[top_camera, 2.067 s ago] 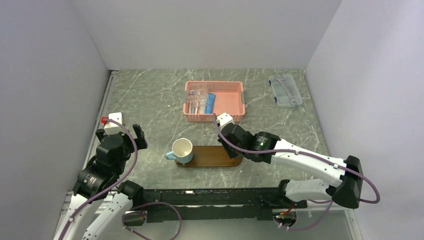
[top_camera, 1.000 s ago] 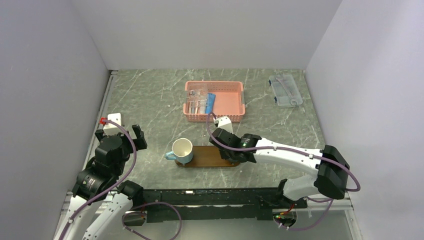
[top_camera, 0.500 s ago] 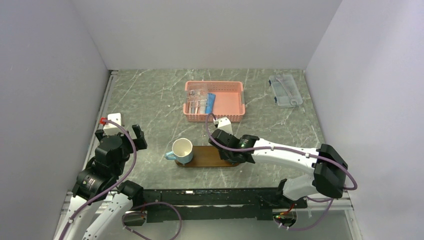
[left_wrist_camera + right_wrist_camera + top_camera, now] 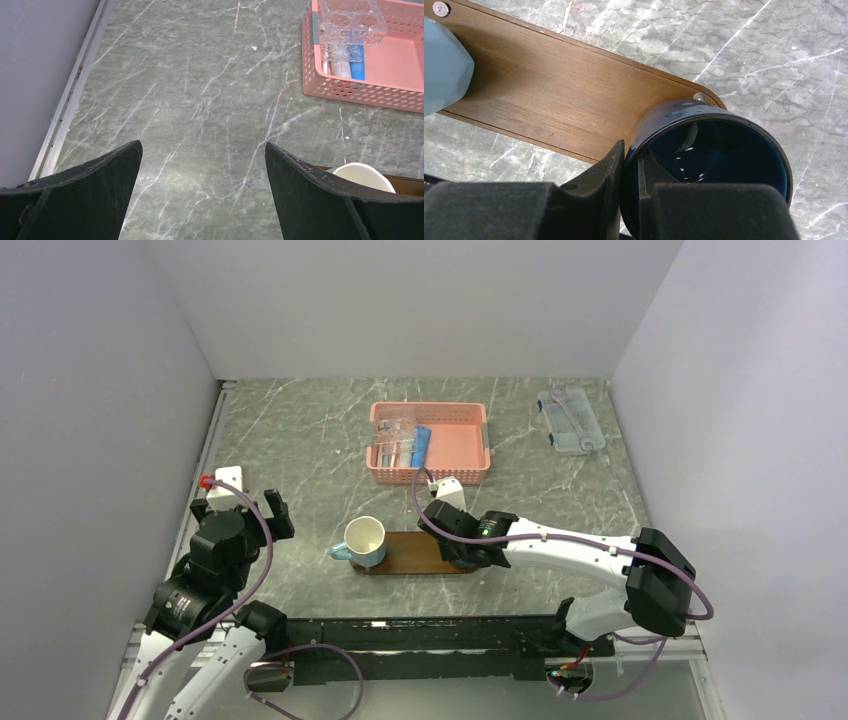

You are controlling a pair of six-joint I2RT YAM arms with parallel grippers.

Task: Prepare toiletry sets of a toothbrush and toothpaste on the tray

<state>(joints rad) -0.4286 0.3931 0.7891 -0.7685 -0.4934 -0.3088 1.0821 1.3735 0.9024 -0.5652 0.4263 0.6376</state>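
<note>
Toothpaste point(image 4: 421, 445) apparently in basket point(image 4: 430, 406) behind tray point(image 4: 415, 552)

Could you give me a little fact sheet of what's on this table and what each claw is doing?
left gripper: open, above bare table
right gripper: shut on the dark blue cup, pinching its rim
dark blue cup: at the right end of the tray
pale mug: on the tray's left end
toothpaste: in the pink basket
clear box: far right

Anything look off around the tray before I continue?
Nothing spilled or broken. Only the dark blue mug, gripped at its rim by the right tool, is at the very end of the tray, maybe overhanging.
</note>
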